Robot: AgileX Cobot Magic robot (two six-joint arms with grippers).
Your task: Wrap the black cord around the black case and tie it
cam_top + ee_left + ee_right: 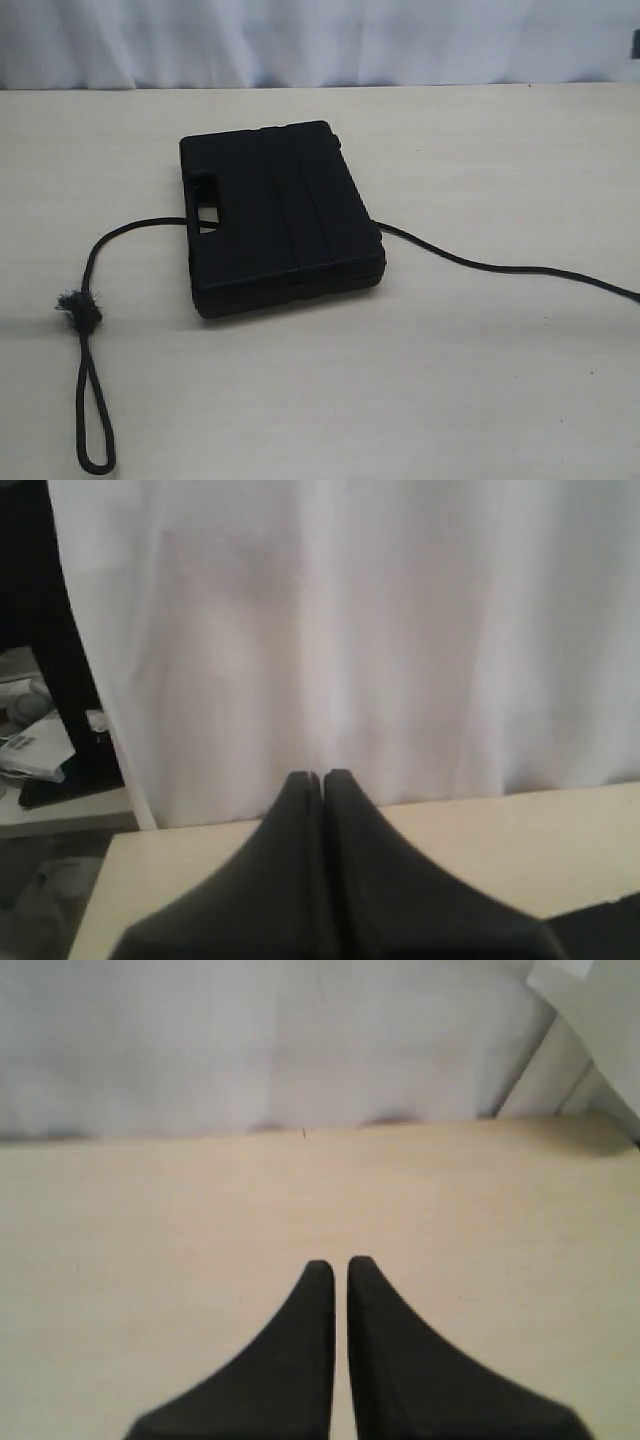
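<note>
The black case (pixel 275 210) lies flat in the middle of the table, handle slot toward the left of the exterior view. The black cord (pixel 500 267) runs under it. One end leaves on the right toward the table edge. The other end curves out at the left to a frayed knot (pixel 78 305) and a small loop (pixel 95 410). Neither arm shows in the exterior view. My left gripper (pixel 322 776) is shut with nothing in it and points at a white curtain. My right gripper (pixel 340 1265) is shut and empty above bare table, its tips a hair apart.
The pale wooden table (pixel 450 380) ends at a white curtain (pixel 320 40) along the back. In the left wrist view a dark stand and clutter (pixel 40 750) sit beyond the table's corner, and a dark shape (pixel 610 925) shows at the frame's edge.
</note>
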